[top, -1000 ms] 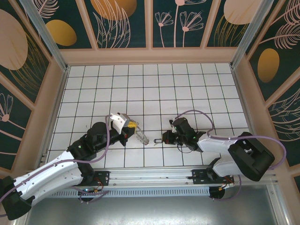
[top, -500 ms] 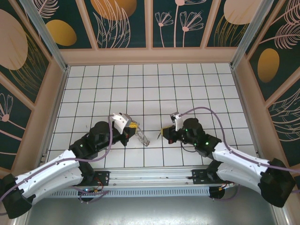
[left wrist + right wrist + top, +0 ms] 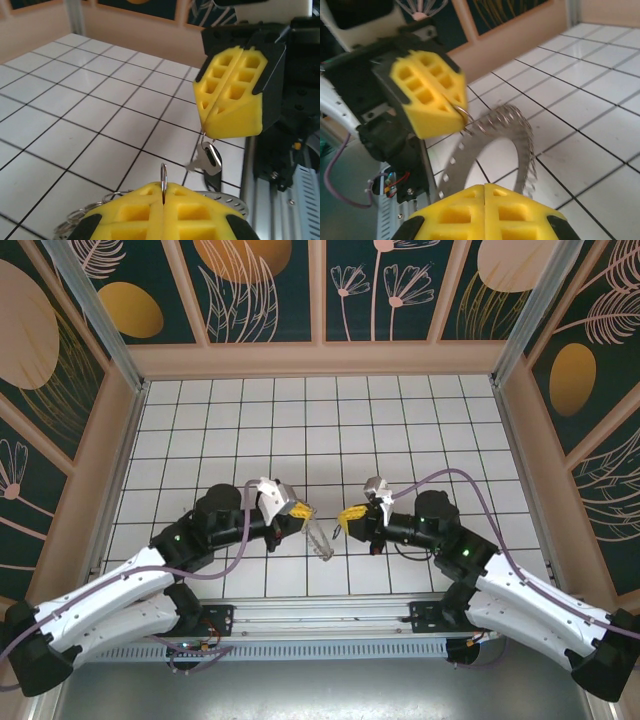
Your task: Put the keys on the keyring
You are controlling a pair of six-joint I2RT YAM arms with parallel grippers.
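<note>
The keyring [image 3: 321, 539] slants across the white tiled floor [image 3: 400, 430], a thin silvery band. Its upper end is pinched in the closed yellow fingertips of the left gripper [image 3: 299, 511], whose black-and-white arm stretches away from the ring toward the lower left. Just right of the keyring's upper end, and apart from it, the right gripper [image 3: 351, 516] points its closed yellow tips at the ring, its arm trailing off to the lower right.

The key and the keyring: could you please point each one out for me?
key [image 3: 210, 159], left wrist view, on its wide hanging part.
keyring [image 3: 461, 160], right wrist view, on the left side of its flat band.
</note>
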